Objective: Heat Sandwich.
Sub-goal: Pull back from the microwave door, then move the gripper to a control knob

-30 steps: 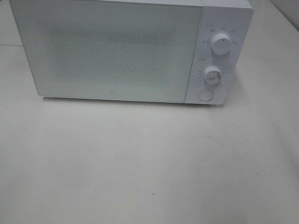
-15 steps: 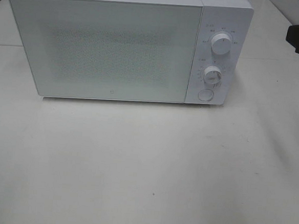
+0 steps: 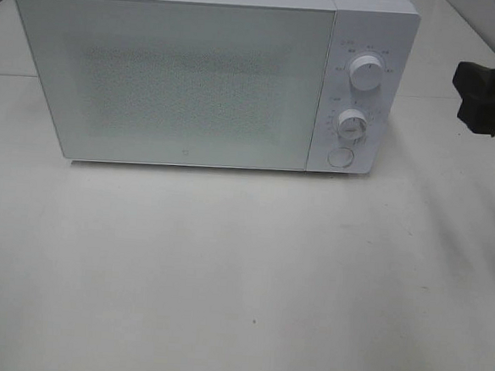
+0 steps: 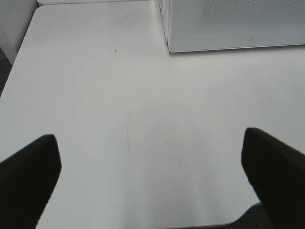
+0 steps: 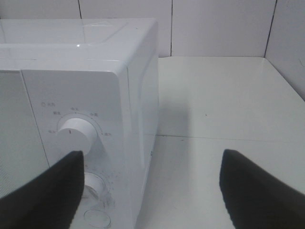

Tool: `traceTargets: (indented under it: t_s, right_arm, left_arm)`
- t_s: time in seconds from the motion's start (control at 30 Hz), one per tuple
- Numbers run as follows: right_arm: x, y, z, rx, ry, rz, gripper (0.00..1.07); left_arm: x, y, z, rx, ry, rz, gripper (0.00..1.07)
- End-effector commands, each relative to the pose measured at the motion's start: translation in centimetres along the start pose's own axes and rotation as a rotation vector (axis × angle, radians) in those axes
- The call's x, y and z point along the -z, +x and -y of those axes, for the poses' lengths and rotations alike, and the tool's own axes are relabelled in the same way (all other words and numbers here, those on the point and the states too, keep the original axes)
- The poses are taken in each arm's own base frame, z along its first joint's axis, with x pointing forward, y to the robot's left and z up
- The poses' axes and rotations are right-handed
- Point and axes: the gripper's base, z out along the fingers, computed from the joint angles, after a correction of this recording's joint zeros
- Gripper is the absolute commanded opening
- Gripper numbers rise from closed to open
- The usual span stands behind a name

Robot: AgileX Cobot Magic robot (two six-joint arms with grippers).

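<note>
Sandwich is not to be seen in any view: it may sit behind the frosted door (image 3: 170, 78) or lie outside the frames, and I cannot tell which. The right gripper (image 5: 152, 160) hangs with its jaws spread wide and nothing between them, level with the control panel and just off the right side of the microwave (image 3: 201, 4). One finger (image 5: 47, 191) lies in front of the panel, near the upper knob (image 5: 76, 133) and left of the lower knob (image 5: 97, 188) and the round button (image 5: 94, 217). The step in hand looks like working these controls, either the button to release the shut door or a knob to set the heating. To do it well, the arm should swing inward until it squarely faces the chosen control. For a knob, the jaws should narrow evenly around its rim before any twist. For the button, one fingertip should push straight in, so the light casing does not slide back on the table (image 3: 241, 278). Farther out, the left gripper (image 4: 148, 136) hovers over bare tabletop in front of the microwave's left corner, jaws fully apart and empty, well placed to steady the casing or catch the door.
</note>
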Motion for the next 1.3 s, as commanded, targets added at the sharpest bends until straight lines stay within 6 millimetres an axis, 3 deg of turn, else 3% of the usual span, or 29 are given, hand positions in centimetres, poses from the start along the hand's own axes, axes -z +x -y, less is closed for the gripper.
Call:
traceTargets:
  t_s: [0.03,0.7,1.3]
  right_arm:
    - [0.3,0.6,0.4,-0.017,0.036,0.040,0.75]
    - [1.3,2.3,-2.5,0.055,0.053,0.063,0.75]
    - [0.1,7.2,-6.5,0.041,0.119,0.002,0.75]
  left_arm:
    - [0.2,0.0,0.0,0.006,-0.003,0.027,0.98]
    - [0.2,0.0,0.0,0.006,-0.003,0.027,0.98]
    - [0.2,0.0,0.0,0.006,-0.003,0.027,0.98]
